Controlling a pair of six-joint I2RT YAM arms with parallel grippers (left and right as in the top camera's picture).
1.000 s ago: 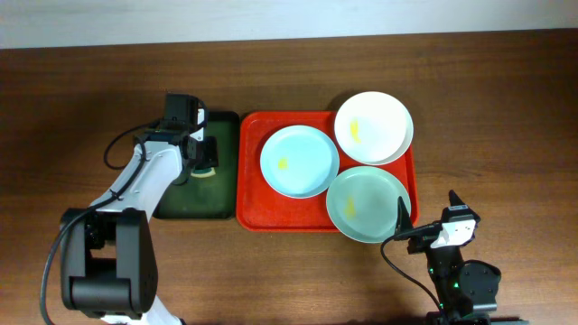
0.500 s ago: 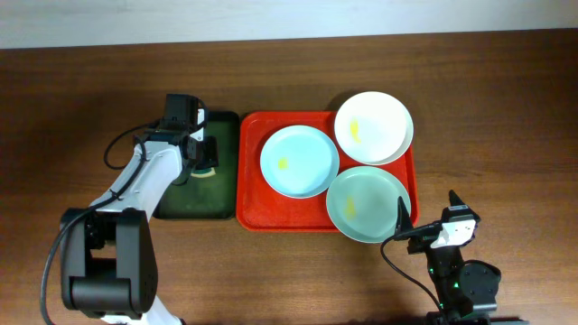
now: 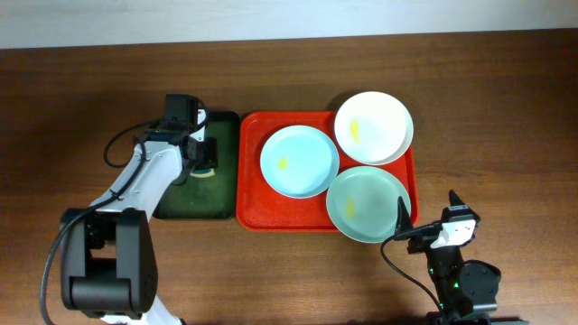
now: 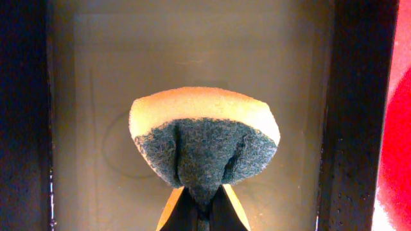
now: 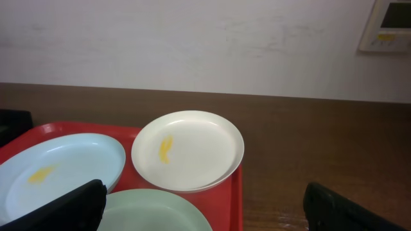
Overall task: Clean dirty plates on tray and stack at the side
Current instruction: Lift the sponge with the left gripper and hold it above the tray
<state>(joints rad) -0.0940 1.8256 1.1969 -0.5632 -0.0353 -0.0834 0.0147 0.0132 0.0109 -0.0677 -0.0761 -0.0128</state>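
Left fingers [image 4: 183,215] pinch a sponge [image 4: 204,138], apparently inside the dark green tray [image 4: 192,51].

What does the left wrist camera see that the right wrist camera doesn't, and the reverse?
Only the left wrist view: a sponge, yellow with a dark scouring face, pinched in the left gripper over the dark green tray. Only the right wrist view: the white plate and pale blue plate, each with a yellow smear, part of the pale green plate, and the wooden table. Both: the red tray.
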